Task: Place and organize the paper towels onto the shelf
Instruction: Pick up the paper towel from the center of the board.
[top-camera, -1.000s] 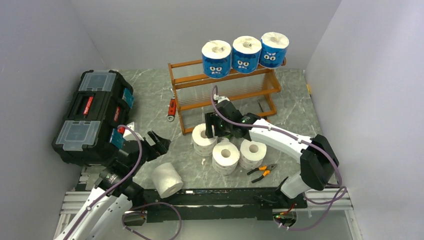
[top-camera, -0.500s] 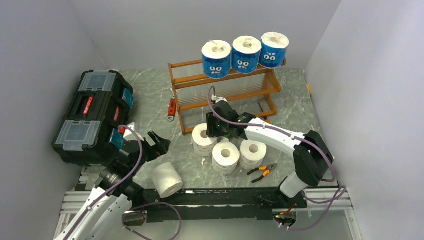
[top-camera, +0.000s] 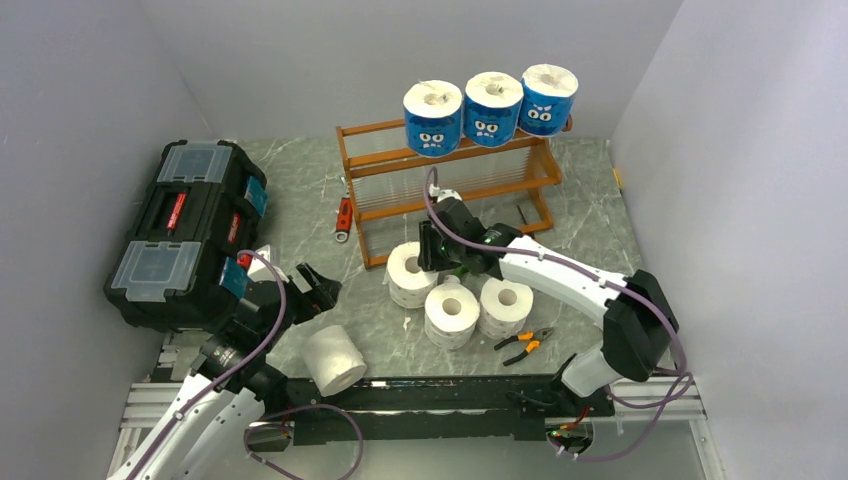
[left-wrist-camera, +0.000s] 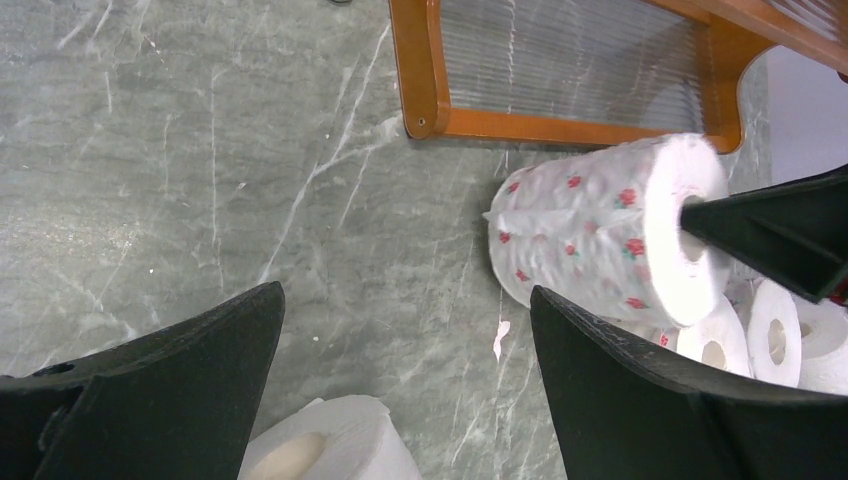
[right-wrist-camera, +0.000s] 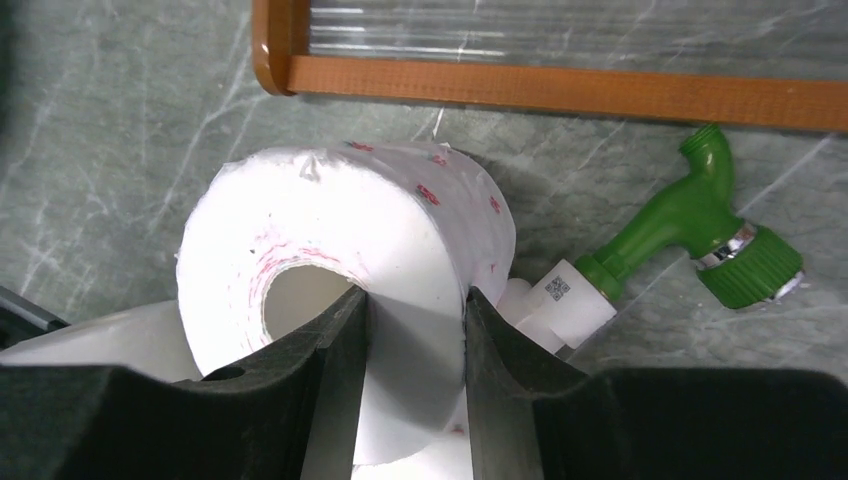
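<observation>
Near edge: a loose white roll (top-camera: 335, 360) lies on its side just inside the front rail, beside the left arm.
Left gripper (top-camera: 318, 284): fingers spread wide, holding nothing, above the marble tabletop (left-wrist-camera: 200, 150), which shows bare up to the shelf's bottom rail.
Pliers (top-camera: 524, 342): orange-handled, flat on the tabletop, just right of the roll cluster.
Roll cluster: two white rolls (top-camera: 452, 312) (top-camera: 506, 305) stand on end, touching each other.
Right gripper (right-wrist-camera: 415, 330): clamped on the wall of a red-printed white roll (right-wrist-camera: 330, 230), with one finger inside the core and one outside; this roll tilts beside the cluster.
Spray nozzle (right-wrist-camera: 690, 225): green, on the tabletop right of the gripped roll, in front of the shelf.
Shelf (top-camera: 450, 190): the top tier carries three blue-wrapped rolls (top-camera: 433, 118) in a touching row; the slats of the two lower tiers show bare.
Toolbox (top-camera: 185, 235): black, at the left wall, well apart from the shelf; clear lids shut, contents cannot be told.
Side walls: close to the toolbox on the left, with marble showing right of the shelf.
</observation>
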